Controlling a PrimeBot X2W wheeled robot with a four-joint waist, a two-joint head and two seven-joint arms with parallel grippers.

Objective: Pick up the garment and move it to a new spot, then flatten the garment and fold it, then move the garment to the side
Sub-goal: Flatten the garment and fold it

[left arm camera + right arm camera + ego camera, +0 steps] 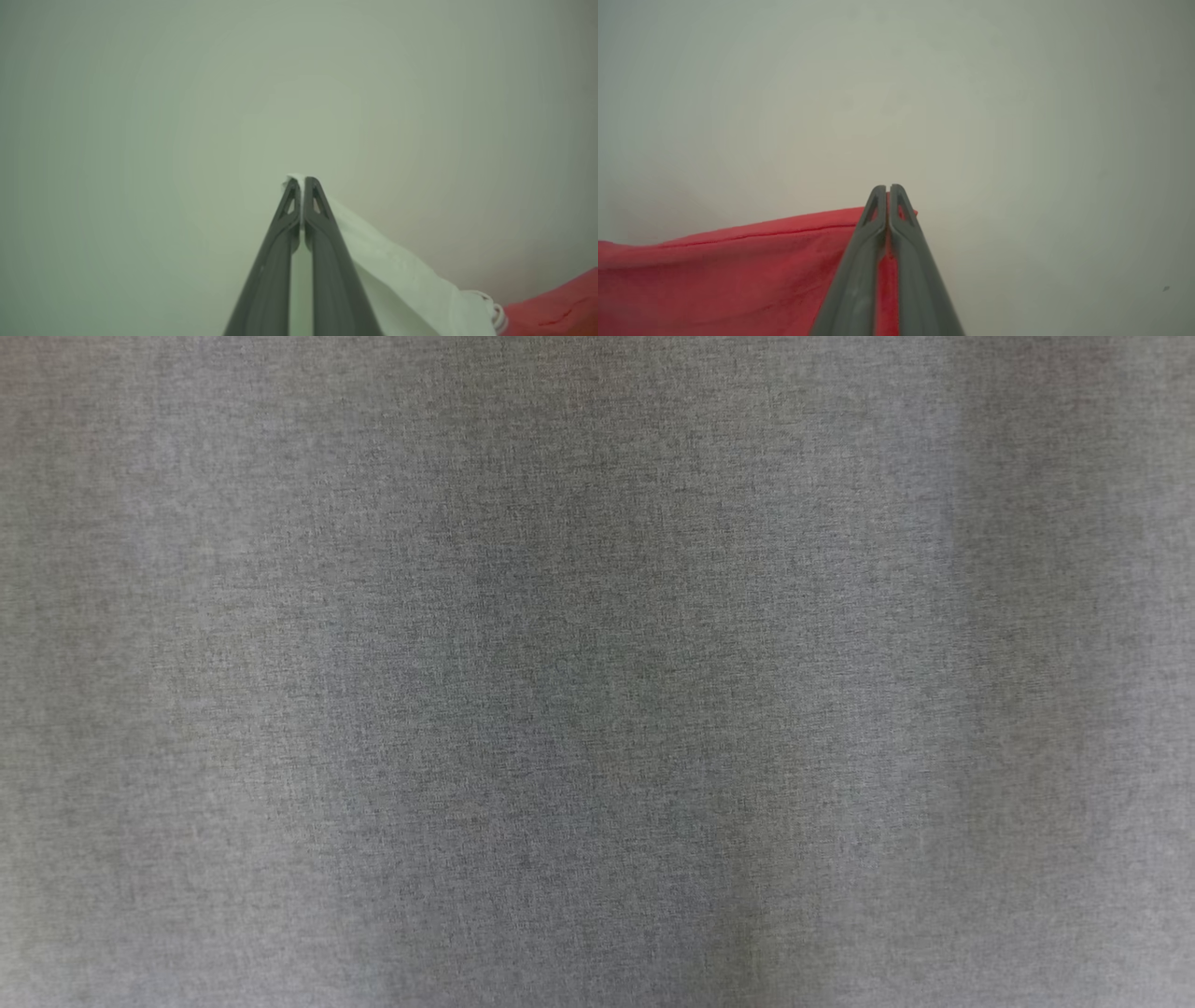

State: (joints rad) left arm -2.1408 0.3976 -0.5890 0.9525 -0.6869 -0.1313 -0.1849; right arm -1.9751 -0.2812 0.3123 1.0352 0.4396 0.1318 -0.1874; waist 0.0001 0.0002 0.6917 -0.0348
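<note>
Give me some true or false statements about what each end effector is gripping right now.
1. The left end effector is shut on white fabric. True.
2. The right end effector is open and holds nothing. False: it is shut on red fabric.
3. Red fabric also shows at the lower right of the left wrist view. True.
4. The head view looks onto blue checked cloth. False: it is plain grey textile.

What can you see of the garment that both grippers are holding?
The garment is soft, fleecy-looking red cloth with a stitched hem, plus a thin white section. It is gripped at two spots: the right gripper has its fingers shut on the red hem, the left gripper on the white edge.
</note>
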